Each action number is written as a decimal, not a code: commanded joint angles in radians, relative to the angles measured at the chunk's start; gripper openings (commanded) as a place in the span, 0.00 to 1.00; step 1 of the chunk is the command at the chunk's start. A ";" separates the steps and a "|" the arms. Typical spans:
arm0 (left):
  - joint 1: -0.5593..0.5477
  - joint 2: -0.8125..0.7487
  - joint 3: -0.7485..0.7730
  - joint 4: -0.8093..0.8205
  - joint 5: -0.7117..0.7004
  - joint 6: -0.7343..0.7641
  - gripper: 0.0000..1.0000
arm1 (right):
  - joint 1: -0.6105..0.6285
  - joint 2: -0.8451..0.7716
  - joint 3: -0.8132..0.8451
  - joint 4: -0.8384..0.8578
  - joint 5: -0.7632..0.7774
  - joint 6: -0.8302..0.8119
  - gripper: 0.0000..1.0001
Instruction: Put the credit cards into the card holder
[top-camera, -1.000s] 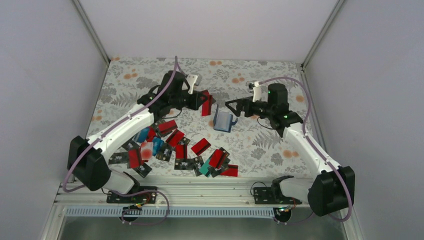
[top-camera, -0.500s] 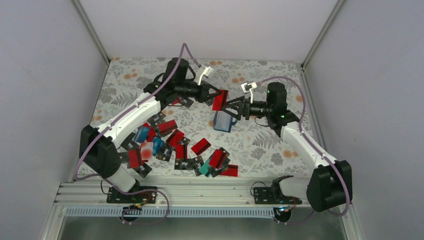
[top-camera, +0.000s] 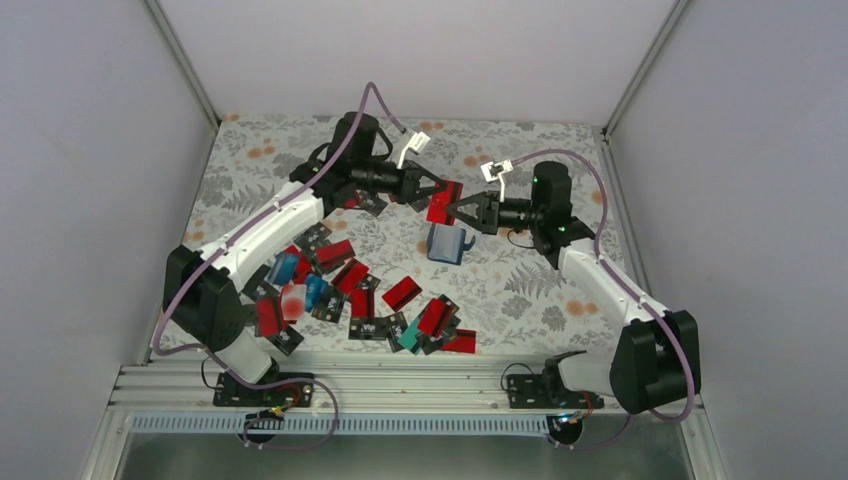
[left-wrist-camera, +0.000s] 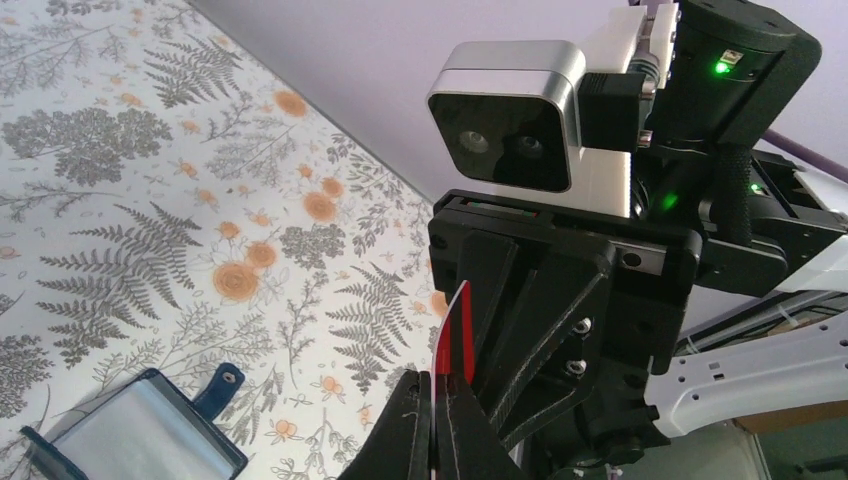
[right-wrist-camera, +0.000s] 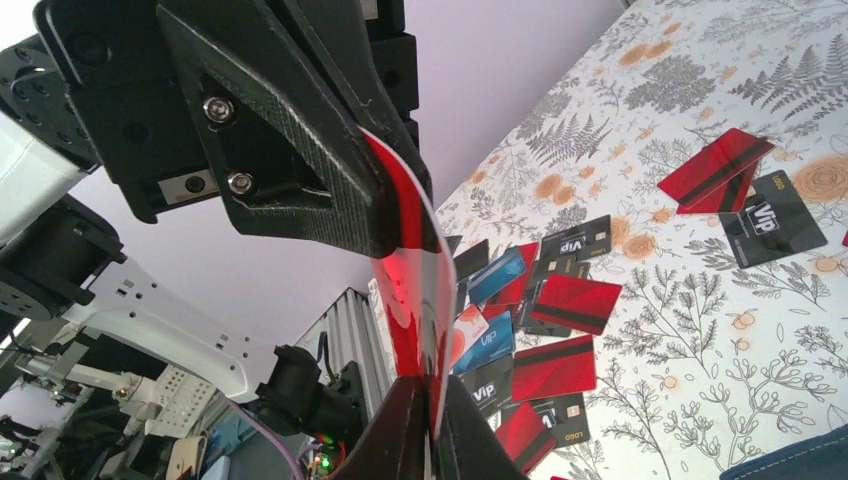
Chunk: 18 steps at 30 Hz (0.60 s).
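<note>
We see the left gripper (top-camera: 436, 194) and the right gripper (top-camera: 460, 212) meeting tip to tip above the table (top-camera: 520, 290). Both are clamped on one red card (top-camera: 443, 205), held on edge between them. The left wrist view shows its own fingers almost together with the card's edge pinched between them, and the right gripper's black fingers closing on the far end. The right wrist view shows the reverse: its own fingers are narrowed onto the card, with the left's fingers above.

The holder (top-camera: 447, 243) lies open on the table just below the grippers. The left wrist view and the top view show its pale inside and snap tab. The other cards (top-camera: 352, 277) lie scattered nearer the arm bases, which the left wrist view misses.
</note>
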<state>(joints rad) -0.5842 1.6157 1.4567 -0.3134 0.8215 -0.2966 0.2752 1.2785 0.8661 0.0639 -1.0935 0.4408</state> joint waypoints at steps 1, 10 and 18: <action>0.003 0.030 0.014 0.043 0.033 -0.002 0.02 | -0.004 0.001 0.032 -0.014 0.036 -0.001 0.04; -0.011 0.165 0.077 -0.090 -0.241 0.040 0.44 | -0.026 -0.019 0.071 -0.425 0.516 -0.048 0.04; -0.084 0.289 0.166 -0.229 -0.558 0.044 0.57 | -0.025 -0.016 0.014 -0.552 0.737 -0.007 0.04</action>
<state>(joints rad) -0.6479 1.8706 1.5669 -0.4637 0.4294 -0.2642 0.2535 1.2694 0.9005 -0.3820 -0.5087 0.4198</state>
